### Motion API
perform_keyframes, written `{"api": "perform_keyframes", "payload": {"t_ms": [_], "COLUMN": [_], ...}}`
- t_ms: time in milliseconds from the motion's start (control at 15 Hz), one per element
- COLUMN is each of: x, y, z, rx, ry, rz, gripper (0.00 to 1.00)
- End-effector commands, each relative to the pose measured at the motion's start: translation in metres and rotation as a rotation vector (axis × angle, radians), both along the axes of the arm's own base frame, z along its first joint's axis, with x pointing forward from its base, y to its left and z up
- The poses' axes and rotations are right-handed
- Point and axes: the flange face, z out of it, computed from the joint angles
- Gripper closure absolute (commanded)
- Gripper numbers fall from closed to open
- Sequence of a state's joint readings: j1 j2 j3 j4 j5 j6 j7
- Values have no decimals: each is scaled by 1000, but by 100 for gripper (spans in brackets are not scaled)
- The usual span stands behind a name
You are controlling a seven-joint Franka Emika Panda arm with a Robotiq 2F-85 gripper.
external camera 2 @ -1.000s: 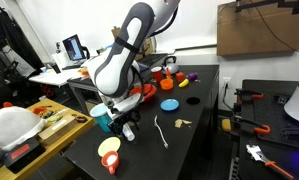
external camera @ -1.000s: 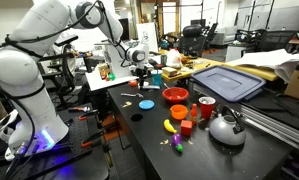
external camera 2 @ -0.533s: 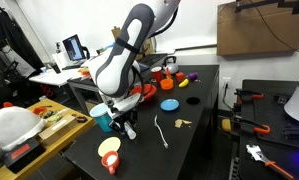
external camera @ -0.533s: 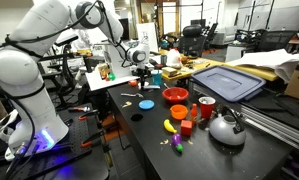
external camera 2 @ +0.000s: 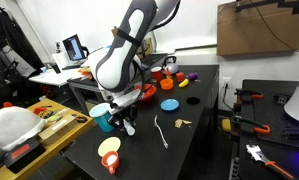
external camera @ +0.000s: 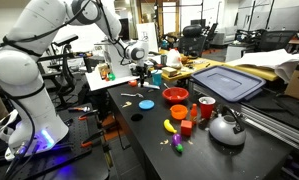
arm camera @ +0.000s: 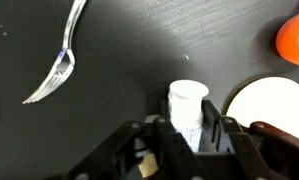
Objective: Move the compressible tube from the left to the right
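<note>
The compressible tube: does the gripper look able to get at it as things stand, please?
Probably yes: in the wrist view the compressible tube sits between the fingers of the gripper, with nothing over it and the fork well apart.

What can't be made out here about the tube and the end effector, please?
- Wrist view: the compressible tube, lower length hidden by the end effector fingers; whether they press it is unclear.
- Both exterior views: the tube is small, partly screened by the end effector.
- Wrist view: white round object cut off by the right edge.

The arm [external camera: 27,75] is glossy white, built of fat rounded links. Violet-blue light glows at its foot toward eight o'clock. Its gripper [arm camera: 189,135] is black.
</note>
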State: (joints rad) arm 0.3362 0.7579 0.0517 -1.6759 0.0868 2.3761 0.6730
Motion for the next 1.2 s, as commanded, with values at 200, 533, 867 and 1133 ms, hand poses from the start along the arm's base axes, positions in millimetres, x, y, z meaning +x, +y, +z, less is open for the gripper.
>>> {"api": "perform_keyframes", "payload": {"t_ms": [200,533,867,1133], "x": [-35,-52,-66,-75], "y": [-17,-32,-58,-90], "z": [54,88,111,124], "rx": [-9,-11,-15,-23], "ry": [-19,-32,-48,-59], "rz": [-107,-152,-239,-334], "gripper": [88,88,88,88]}}
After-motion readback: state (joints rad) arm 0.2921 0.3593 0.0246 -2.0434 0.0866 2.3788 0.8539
